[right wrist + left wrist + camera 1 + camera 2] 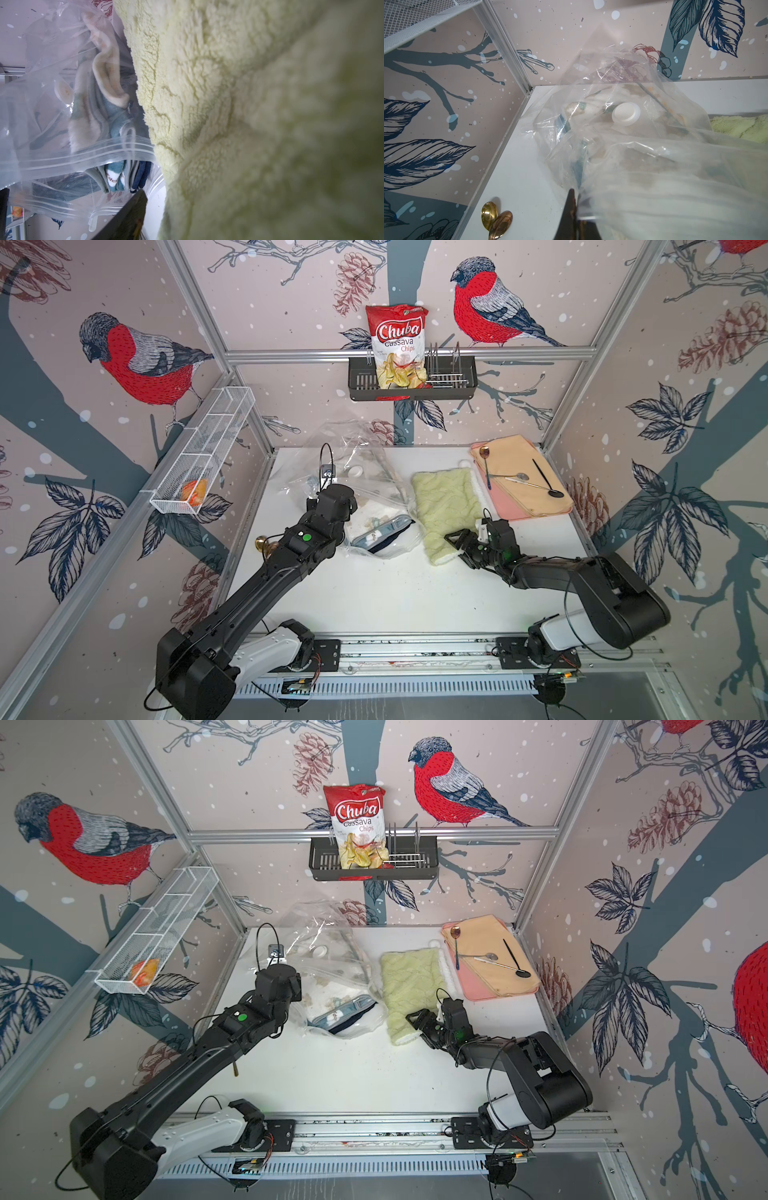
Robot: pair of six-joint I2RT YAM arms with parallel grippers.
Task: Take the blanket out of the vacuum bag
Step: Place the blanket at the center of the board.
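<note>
The table [395, 593] is carrying the bag [386, 497], which is lying crumpled at left rear with its zip mouth gaping. The blanket [446, 506] is lying just beside that mouth, apparently wholly outside, so the removal is looking essentially done; other folded cloths [116, 178] are sitting inside. The left gripper [575, 193] is pinching the bag's film, jaws clenched. The right gripper [455, 547] is hovering at the blanket's near end, jaws released and holding nothing.

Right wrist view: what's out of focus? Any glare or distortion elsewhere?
Right wrist view: green blanket goes soft nearest the lens; bag seal and fabric inside stay sharp. Left wrist view: near bag film milky and smeared, valve cap crisp. Both top views: frame posts splay outward, wide-lens look; small glints on the bag.
</note>
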